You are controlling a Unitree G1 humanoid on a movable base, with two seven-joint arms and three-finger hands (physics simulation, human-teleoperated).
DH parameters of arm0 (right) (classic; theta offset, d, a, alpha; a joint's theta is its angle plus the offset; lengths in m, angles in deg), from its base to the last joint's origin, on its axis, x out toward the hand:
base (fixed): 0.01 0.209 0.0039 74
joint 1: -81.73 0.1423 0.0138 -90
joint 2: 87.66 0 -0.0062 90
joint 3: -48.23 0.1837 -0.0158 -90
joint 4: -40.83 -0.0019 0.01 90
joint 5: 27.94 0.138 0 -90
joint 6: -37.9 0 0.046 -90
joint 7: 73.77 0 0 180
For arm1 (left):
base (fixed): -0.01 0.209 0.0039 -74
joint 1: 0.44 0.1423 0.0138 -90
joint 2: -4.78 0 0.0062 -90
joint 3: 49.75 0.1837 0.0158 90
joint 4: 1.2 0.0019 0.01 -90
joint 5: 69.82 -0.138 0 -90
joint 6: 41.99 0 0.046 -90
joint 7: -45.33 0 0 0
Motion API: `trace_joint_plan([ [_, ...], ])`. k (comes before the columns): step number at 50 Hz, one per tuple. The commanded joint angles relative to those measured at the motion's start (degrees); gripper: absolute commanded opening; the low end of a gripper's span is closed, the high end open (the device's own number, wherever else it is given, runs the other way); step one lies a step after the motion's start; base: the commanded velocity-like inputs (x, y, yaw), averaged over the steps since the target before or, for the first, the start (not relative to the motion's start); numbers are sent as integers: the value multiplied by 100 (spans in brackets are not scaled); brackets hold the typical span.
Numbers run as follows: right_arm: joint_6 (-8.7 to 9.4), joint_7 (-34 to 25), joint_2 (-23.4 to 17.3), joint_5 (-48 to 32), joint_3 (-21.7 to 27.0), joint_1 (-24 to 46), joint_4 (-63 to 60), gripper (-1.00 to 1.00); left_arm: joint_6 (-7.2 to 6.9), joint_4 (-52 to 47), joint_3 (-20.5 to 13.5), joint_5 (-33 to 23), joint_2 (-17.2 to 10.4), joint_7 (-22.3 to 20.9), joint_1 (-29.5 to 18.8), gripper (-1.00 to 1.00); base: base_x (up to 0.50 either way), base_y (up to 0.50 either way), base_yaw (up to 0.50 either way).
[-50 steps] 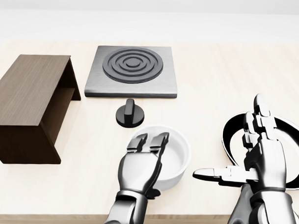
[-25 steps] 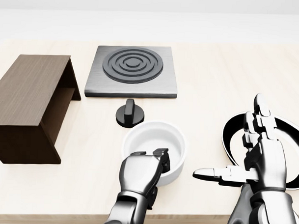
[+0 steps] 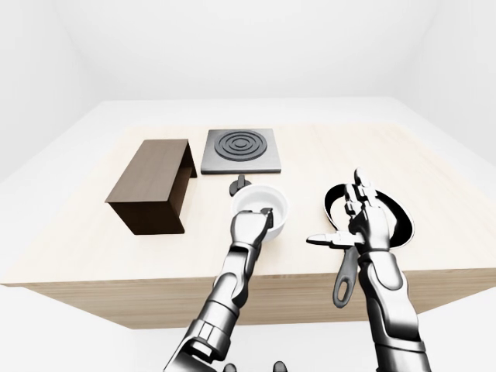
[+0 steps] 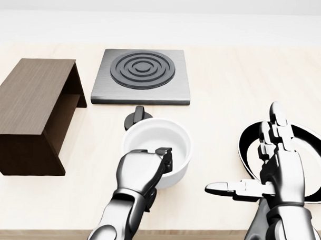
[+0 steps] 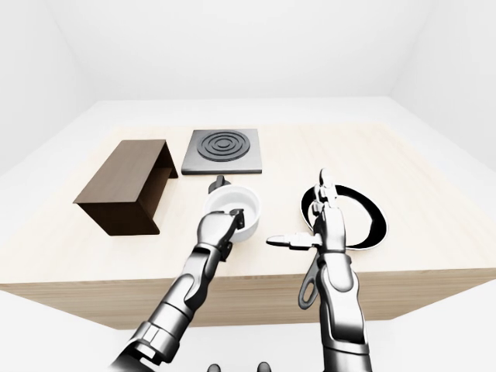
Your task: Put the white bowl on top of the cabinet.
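The white bowl point(image 4: 158, 142) sits near the middle of the head view, partly covering the black knob point(image 4: 136, 117). My left hand point(image 4: 153, 163) is shut on the bowl's near rim, fingers curled over the wall. The dark wooden cabinet point(image 4: 30, 110) stands at the left of the table, its top bare. My right hand point(image 4: 256, 168) hangs open at the lower right, thumb stretched left, over the black pan point(image 4: 306, 162).
A grey stove plate point(image 4: 142, 75) with black rings lies at the top centre. The black pan's handle point(image 3: 346, 279) reaches past the table's near edge. Light wooden tabletop point(image 4: 230, 91) spreads between the cabinet, stove plate and pan.
My left hand has closed on the bowl's rim and shifted it left and toward the knob, now partly covering it. The right hand has hardly moved.
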Motion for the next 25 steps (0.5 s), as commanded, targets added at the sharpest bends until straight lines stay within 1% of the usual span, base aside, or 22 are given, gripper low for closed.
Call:
trace_joint_plan([
  [1, 0, -17, 15, -28, -30, -21, -17, 100, 0, -735, -159, -458, -167, -509, -164, -100, 0, 0, 0],
  [5, 0, -21, 20, -39, -39, -25, 3, 100, 0, -868, -147, -541, -165, -629, -134, -100, 0, 0, 0],
  [8, 0, -29, 23, -47, -51, -23, 33, 100, 0, -1134, -124, -712, -179, -853, -104, -100, 0, 0, 0],
  [15, 0, -32, 30, -72, -72, -26, 58, 100, 0, -1459, -179, -910, -176, -1124, -111, -100, 0, 0, 0],
  [19, 0, -32, 37, -83, -79, -45, 39, 100, 0, -1687, -247, -1007, -193, -1353, -186, -100, 0, 0, 0],
  [25, 0, -37, 53, -110, -104, -71, 54, 100, 0, -1672, -376, -954, -242, -1459, -365, -100, 0, 0, 0],
])
